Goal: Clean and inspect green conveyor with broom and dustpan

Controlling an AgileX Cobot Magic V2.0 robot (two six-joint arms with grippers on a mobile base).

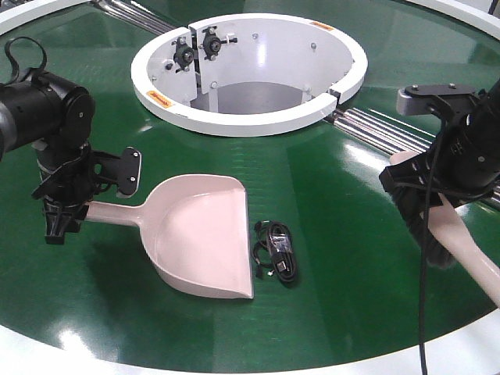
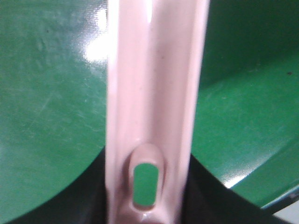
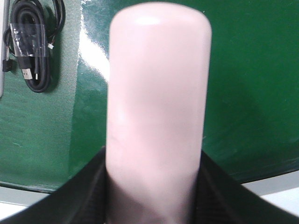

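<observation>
Key relation: a coiled black cable (image 1: 277, 254) lies just beside the dustpan's (image 1: 199, 242) mouth, between it and the broom (image 1: 469, 242). The mouth faces right, toward the broom.
Dustpan: flat on the conveyor (image 1: 336, 234), between the hub (image 1: 234, 125) and the near rim. Its long axis runs left to right, with the handle to the left.
Left gripper (image 1: 62, 223): closed on the end of the dustpan's handle.
Right gripper (image 1: 414, 207): clamped round the broom, whose handle runs off toward the near right rim.
Nearer arm: the right. The broom is to the right of the cable and apart from it, so the sweep would likely go leftward into the mouth.
Bristles: plainly visible below the gripper, but I cannot tell whether they touch the belt.
Surface: glossy and smooth, so the cable should slide easily.
Room: bare belt between broom and cable. The hub and rollers (image 1: 375, 125) are well behind.
</observation>
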